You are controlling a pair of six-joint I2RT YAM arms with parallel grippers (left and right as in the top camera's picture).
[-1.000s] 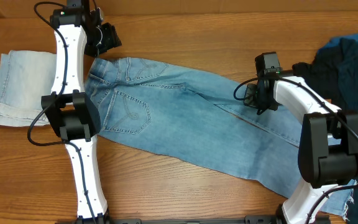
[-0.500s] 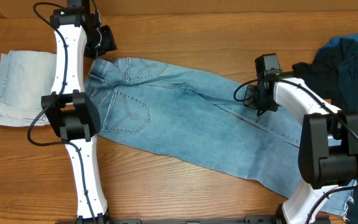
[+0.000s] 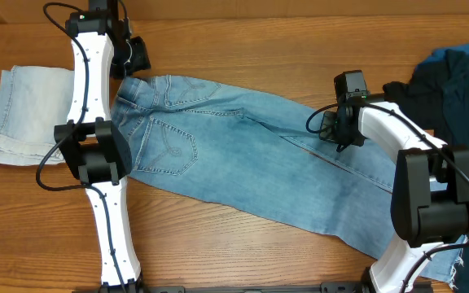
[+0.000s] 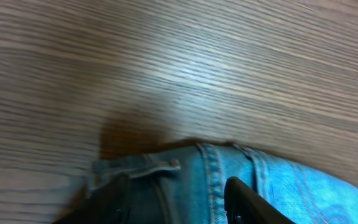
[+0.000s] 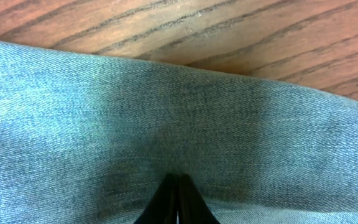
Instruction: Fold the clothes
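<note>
Since a second ago, my left gripper (image 4: 176, 200) edged toward eight o'clock; it's released, astride the jeans (image 3: 243, 155) waistband. Right gripper (image 5: 178, 194), at three o'clock, is shut just over denim.

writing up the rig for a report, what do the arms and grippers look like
The left arm and right arm share white rounded links, bulky black joint housings and thin black cables looping alongside. The left gripper and right gripper are black with slim dark fingers. No markings are readable.
</note>
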